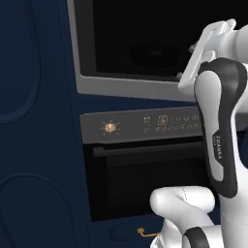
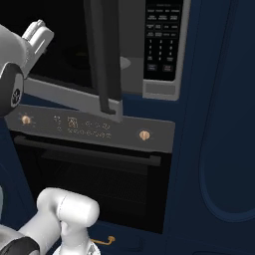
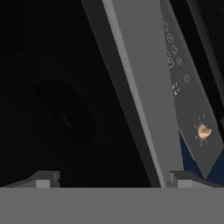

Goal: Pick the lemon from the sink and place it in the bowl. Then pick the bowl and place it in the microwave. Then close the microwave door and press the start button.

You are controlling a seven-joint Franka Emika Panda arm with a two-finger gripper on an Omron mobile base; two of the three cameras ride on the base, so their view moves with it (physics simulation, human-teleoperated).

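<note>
One bowl [image 1: 152,57] sits deep inside the microwave [image 1: 82,72] cavity, a dim lemon [image 3: 65,119] speck showing in it. The microwave door [image 2: 104,60] stands partly open across the cavity's front. The gripper [image 3: 111,177], jaws wide apart and empty, is in front of the door's outer face; the oven [image 2: 99,129] is below.

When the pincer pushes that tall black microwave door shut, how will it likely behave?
The tall flat black microwave door stands open, its front face toward the right base camera. It looks like a rigid panel, so it should swing rather than flex. Its smooth face may let the open pincer slide. It will probably move easily.
</note>
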